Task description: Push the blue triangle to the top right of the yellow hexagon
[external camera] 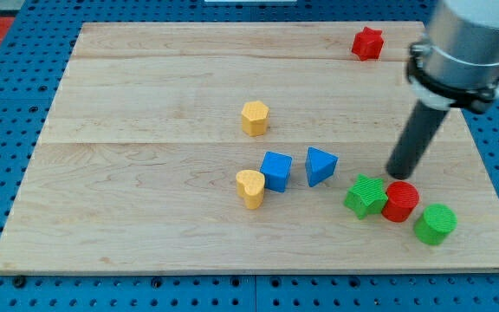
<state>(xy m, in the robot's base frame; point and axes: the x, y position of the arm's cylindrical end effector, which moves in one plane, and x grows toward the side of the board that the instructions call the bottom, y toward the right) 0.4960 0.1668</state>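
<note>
Blue triangle (320, 165) left of my tip (398, 173)

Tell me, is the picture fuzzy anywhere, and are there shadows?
Camera view: the blocks look sharp, like the blue triangle and yellow hexagon; the arm's grey top at the view's top right is a bit blurry; light is soft and even, with small faint shadows under the blocks; no glare on the board; my tip is just behind the red cylinder.
</note>
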